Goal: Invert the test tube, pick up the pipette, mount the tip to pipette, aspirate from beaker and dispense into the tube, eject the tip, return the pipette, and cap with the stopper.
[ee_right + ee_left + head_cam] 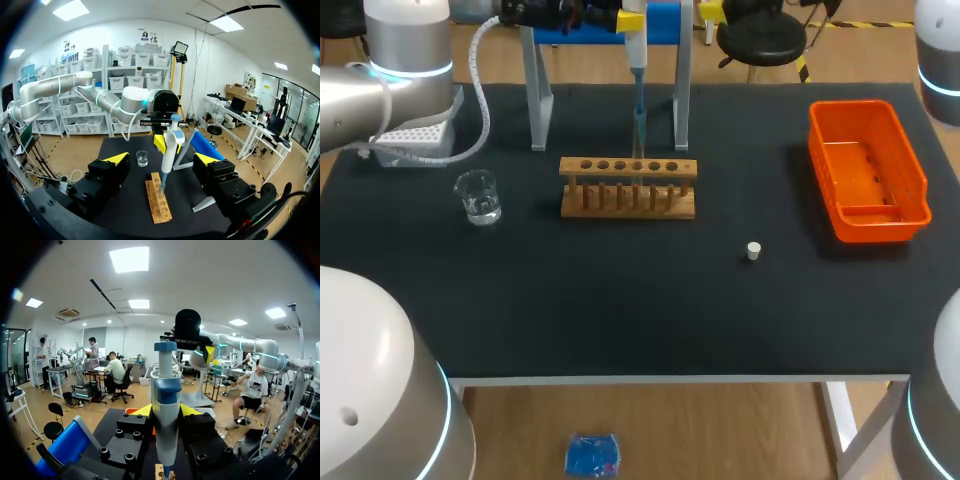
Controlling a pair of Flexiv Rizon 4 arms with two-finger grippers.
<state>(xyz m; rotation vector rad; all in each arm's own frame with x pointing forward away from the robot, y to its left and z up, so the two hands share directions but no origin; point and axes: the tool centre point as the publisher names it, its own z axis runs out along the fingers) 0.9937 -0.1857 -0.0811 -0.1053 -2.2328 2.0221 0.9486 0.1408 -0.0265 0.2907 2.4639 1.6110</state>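
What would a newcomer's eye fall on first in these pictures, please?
The blue-and-white pipette, held upright in the left gripper, points its tip down into the wooden rack at the table's far middle. A bright orange basket sits at the right, a glass beaker at the left, and a small white stopper lies alone nearer the front.

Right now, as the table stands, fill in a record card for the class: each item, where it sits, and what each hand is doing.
pipette: upright, tip down over the middle holes of the wooden rack
left hand: shut on the pipette
right hand: open, holding nothing
beaker: left of the rack, some clear liquid inside
stopper: loose on the table, right of the rack
orange tray: right side of the table
tip box: far left corner
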